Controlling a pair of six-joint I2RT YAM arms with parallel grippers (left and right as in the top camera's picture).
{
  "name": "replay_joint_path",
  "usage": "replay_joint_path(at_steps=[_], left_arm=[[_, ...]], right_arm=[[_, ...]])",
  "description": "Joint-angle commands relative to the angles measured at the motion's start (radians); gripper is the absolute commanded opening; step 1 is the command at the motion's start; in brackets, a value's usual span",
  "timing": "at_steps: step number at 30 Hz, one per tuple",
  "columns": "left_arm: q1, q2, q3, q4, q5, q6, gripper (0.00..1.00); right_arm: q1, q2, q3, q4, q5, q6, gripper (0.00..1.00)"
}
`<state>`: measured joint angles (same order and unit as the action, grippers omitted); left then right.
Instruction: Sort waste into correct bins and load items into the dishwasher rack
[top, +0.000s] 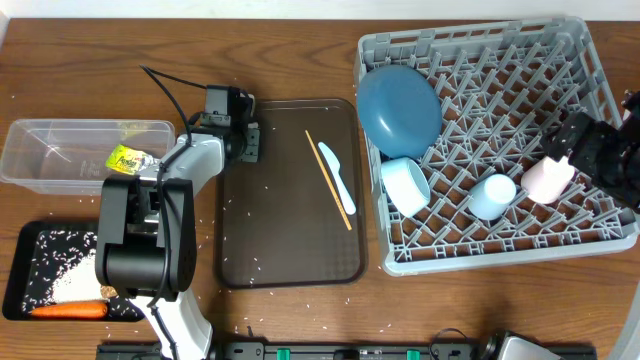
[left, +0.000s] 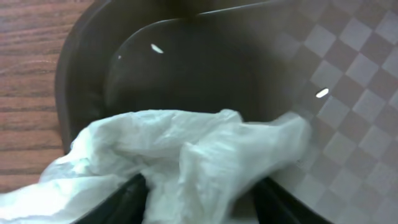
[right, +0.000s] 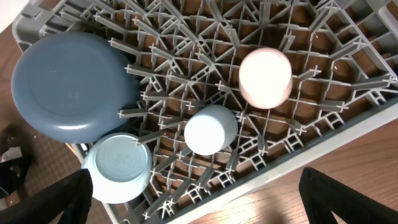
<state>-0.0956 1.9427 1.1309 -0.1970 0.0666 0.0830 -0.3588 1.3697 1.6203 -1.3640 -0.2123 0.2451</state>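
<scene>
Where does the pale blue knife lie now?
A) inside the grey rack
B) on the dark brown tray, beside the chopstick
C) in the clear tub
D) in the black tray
B: the overhead view shows the pale blue knife on the dark brown tray, right beside the chopstick.

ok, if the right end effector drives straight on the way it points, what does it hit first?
Likely the light blue cup in the dishwasher rack, or pegs beside it; depth is unclear.
</scene>
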Motion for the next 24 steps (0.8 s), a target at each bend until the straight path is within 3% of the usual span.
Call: replay_joint_path(at_steps=[1,6,15,24], left_arm=[[-0.002,-0.028,-0.008,-0.018,-0.007,0.013,0.37],[-0.002,-0.166,-0.007,-0.076,-0.008,0.01,0.06],[0.068,-0.455,-0.007,-0.166,-0.233,0.009,0.06],[0.295,-0.398,-0.008,-0.211,-0.226,-0.097,0.06]], right_arm=[[-0.006,0.003,0.003,0.002,-0.002,0.009,0.99],[-0.006,0.003,0.003,0.002,-0.002,0.008,0.99],[-0.006,0.003,0.003,0.002,-0.002,0.009,0.99],[-0.006,0.003,0.003,-0.001,-0.002,0.008,0.99]])
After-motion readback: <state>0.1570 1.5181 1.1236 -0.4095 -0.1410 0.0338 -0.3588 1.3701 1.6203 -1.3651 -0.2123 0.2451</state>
